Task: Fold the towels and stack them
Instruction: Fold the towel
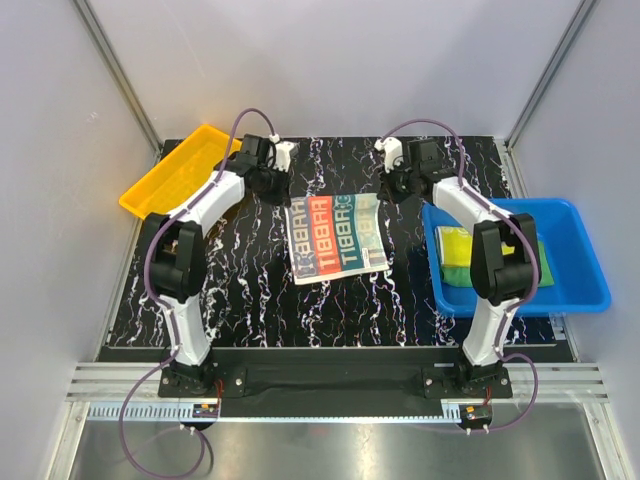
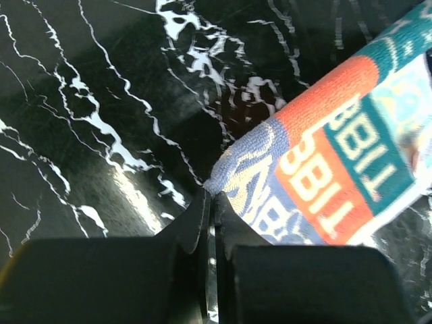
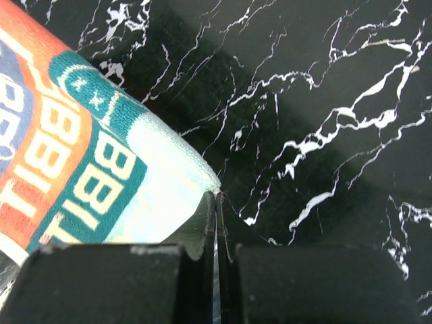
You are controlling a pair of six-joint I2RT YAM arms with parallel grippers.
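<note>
The white/teal towel with red-orange print and letters (image 1: 336,236) is held up by its far edge, with its near part on the black marbled table. My left gripper (image 1: 281,191) is shut on its far left corner, which sits pinched at the fingertips in the left wrist view (image 2: 213,194); the towel (image 2: 324,169) runs off to the right there. My right gripper (image 1: 391,188) is shut on the far right corner (image 3: 217,196), with the towel (image 3: 88,182) running off to the left. The yellow towel (image 1: 453,243) and the green towel (image 1: 459,273) lie in the blue bin, partly hidden by my right arm.
The blue bin (image 1: 582,272) stands at the right edge of the table. A yellow tray (image 1: 176,172) sits at the far left corner. Grey walls close in the back and sides. The arm bases are at the near edge.
</note>
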